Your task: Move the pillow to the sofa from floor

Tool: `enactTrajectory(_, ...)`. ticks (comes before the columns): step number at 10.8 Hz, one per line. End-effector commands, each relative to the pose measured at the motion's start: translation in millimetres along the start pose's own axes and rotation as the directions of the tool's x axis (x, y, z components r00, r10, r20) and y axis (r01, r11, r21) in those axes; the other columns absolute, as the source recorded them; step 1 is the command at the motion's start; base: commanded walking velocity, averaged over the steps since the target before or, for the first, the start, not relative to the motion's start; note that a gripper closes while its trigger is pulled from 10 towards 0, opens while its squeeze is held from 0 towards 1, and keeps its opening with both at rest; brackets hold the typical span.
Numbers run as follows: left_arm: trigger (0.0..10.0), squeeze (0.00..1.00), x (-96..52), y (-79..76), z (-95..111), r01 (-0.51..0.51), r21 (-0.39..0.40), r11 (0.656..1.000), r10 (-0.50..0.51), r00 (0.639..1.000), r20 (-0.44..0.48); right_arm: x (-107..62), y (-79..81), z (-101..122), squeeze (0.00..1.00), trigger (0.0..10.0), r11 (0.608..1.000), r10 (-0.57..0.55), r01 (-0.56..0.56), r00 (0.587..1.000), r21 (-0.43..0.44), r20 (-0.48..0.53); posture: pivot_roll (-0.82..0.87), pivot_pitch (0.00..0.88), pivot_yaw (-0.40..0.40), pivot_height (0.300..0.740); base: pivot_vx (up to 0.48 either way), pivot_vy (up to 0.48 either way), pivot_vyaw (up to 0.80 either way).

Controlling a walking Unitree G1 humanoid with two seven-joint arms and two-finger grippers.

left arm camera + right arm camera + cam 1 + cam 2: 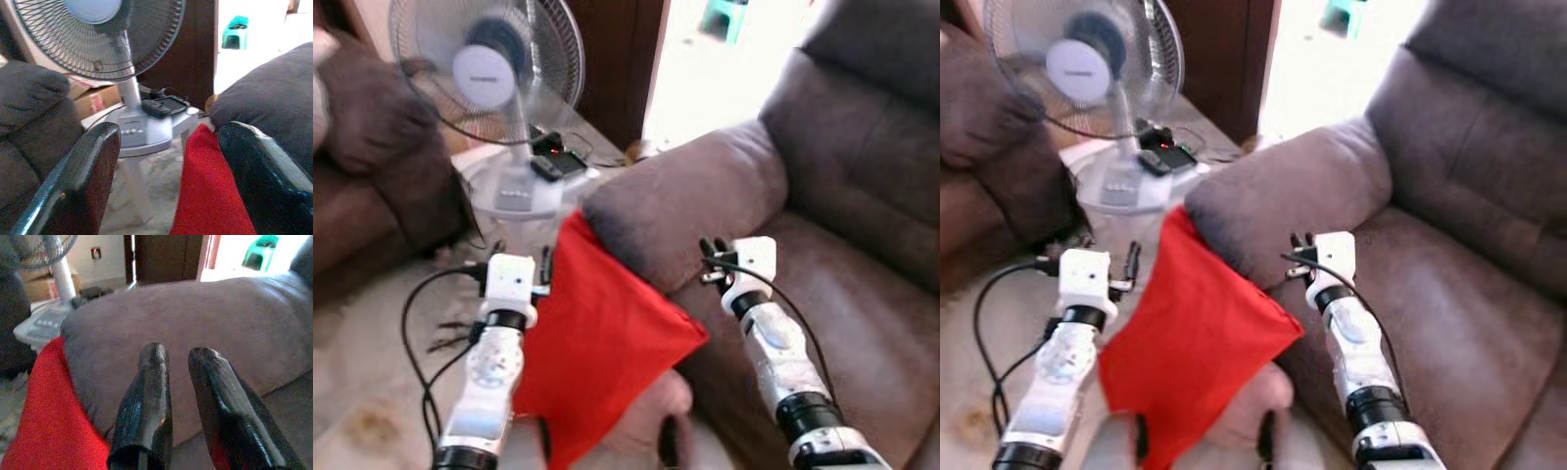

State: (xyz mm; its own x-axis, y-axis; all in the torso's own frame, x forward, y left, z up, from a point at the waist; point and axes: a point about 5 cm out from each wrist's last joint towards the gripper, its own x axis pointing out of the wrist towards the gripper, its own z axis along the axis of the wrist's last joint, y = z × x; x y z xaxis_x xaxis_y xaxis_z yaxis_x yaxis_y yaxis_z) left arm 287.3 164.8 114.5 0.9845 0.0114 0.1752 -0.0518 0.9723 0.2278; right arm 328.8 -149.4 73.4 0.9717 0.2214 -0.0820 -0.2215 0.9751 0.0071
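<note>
Pillow (597,343) in bright red hangs between the robot's two arms, leaning against the outer face of the sofa (822,245) armrest (690,201), its top corner just at the armrest's front edge and its lower part dropping toward the floor (362,372). It sits diamond-wise: the long axis runs from the upper corner near the armrest down and toward the robot, with one corner jutting out toward the sofa seat (1449,323).

It looks light and soft, a stuffed pillow that keeps its shape, so it should not slip much or droop from wherever it is held. A pinch on a corner or along an edge seam, or a squeeze from both sides, seems the surest hold.

Left hand (166,161) is beside the pillow's edge on the fan side, its two black fingers (88,171) spread wide with the red cloth lying near the inner one; I cannot tell whether it is touching. Right hand (181,396) is over the front of the sofa seat, fingers close together with a narrow gap and nothing between them.

Behind stands a white pedestal fan (494,73) with a dark device (553,162) on its base, a second brown couch (362,166) to the left, and an open doorway (715,59).
</note>
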Motion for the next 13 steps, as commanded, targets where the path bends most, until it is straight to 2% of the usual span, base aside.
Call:
enactTrajectory(1, 10.0, 0.0, -0.7, -0.8, -1.2, -0.001, 0.003, 1.0, 0.001, 1.0, -0.011, 0.6, -1.0, -6.8, 0.83, 10.0, 1.0, -0.008, 0.009, 0.998, 0.016, -0.057, 0.09, 0.049, -0.107, 0.615, 0.0, 0.0, 0.0)
enactTrajectory(2, 10.0, 0.0, -0.4, -0.5, -1.4, -0.006, -0.005, 1.0, 0.006, 1.0, -0.013, 0.1, -1.8, -13.3, 1.0, 10.0, 0.999, -0.004, 0.009, 0.995, 0.052, -0.102, 0.09, 0.052, -0.108, 0.615, 0.0, 0.0, 0.0)
enactTrajectory(6, 10.0, 0.0, -0.3, 0.2, -1.5, -0.007, -0.075, 0.997, 0.004, 0.999, -0.036, -4.7, -4.6, -44.3, 1.0, 10.0, 0.987, -0.049, 0.098, 0.936, 0.124, -0.348, 0.09, 0.079, -0.102, 0.615, 0.0, 0.0, 0.0)
enactTrajectory(8, 10.0, 0.0, -0.9, 0.8, -2.7, -0.002, -0.1, 0.995, -0.004, 0.999, -0.052, -7.8, 2.3, -55.7, 1.0, 10.0, 0.976, -0.025, 0.111, 0.911, 0.187, -0.412, 0.1, 0.086, -0.099, 0.615, 0.0, 0.0, 0.0)
enactTrajectory(10, 10.0, 0.0, -3.3, 0.2, -3.6, 0.004, -0.115, 0.993, -0.011, 0.998, -0.064, -9.4, 4.8, -60.5, 1.0, 10.0, 0.97, -0.024, 0.125, 0.902, 0.209, -0.431, 0.1, 0.091, -0.098, 0.615, 0.0, 0.0, 0.0)
enactTrajectory(11, 10.0, 0.0, -4.9, 0.6, -5.7, -0.008, -0.179, 0.984, -0.008, 0.996, -0.091, -11.2, 3.1, -64.9, 1.0, 10.0, 0.971, -0.074, 0.173, 0.877, 0.168, -0.474, 0.1, 0.098, -0.096, 0.615, 0.0, 0.0, 0.0)
enactTrajectory(12, 10.0, 0.0, -5.8, 1.1, -5.7, 0.0, -0.173, 0.985, -0.017, 0.995, -0.094, -12.1, 2.0, -66.5, 1.0, 10.0, 0.969, -0.091, 0.189, 0.868, 0.157, -0.489, 0.11, 0.1, -0.094, 0.615, 0.0, 0.0, 0.0)
enactTrajectory(13, 10.0, 0.0, -6.8, 1.3, -5.3, 0.009, -0.172, 0.985, -0.026, 0.995, -0.093, -11.2, 2.7, -66.3, 0.0, 10.0, 0.969, -0.088, 0.188, 0.868, 0.158, -0.489, 0.11, 0.105, -0.092, 0.615, 0.0, 0.0, 0.0)
